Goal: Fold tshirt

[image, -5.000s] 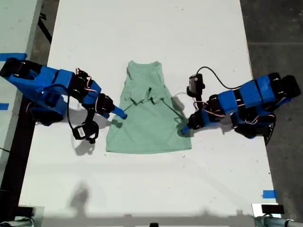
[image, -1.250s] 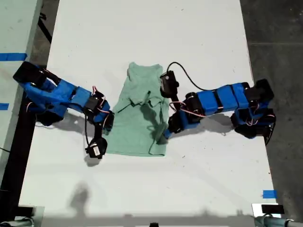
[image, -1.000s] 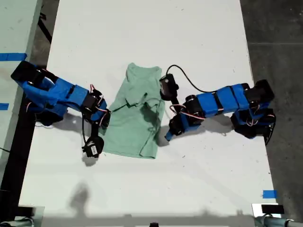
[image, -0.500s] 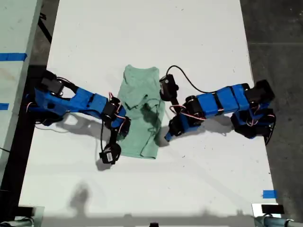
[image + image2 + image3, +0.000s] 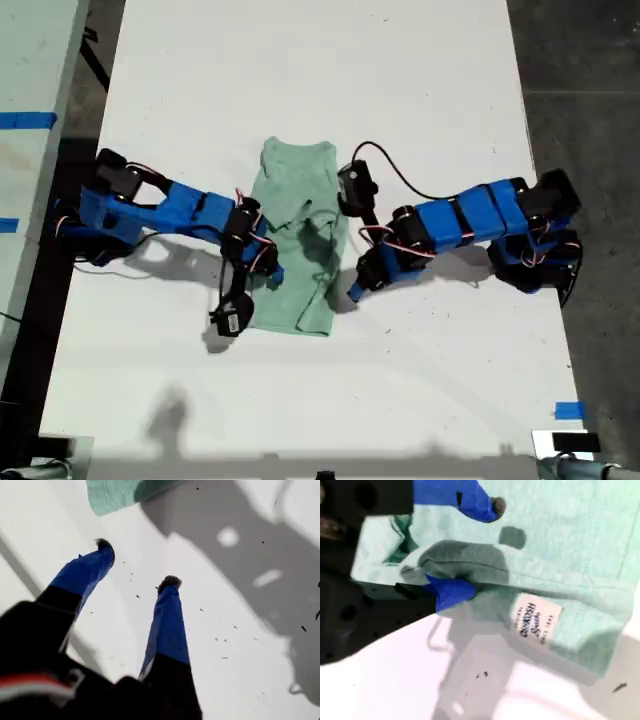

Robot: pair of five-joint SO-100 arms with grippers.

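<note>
Mint tshirt point(image 5: 300, 240) part-folded (label point(image 5: 536, 618) showing); rumpled

White table point(image 5: 320, 60), dark concrete floor point(image 5: 585, 60), blue tape point(image 5: 568, 410) w/ hard shadows.

Tshirt point(image 5: 127, 494) mostly beyond the first wrist view's edge.

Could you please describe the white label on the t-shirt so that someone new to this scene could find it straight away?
Start at the white table, then find the pale mint-green t-shirt lying between the two blue arms. In the second wrist view, my second gripper has cloth between its jaws, and the label sits beside that bunched fold. It is the only white, printed patch on the plain green cloth.
</note>
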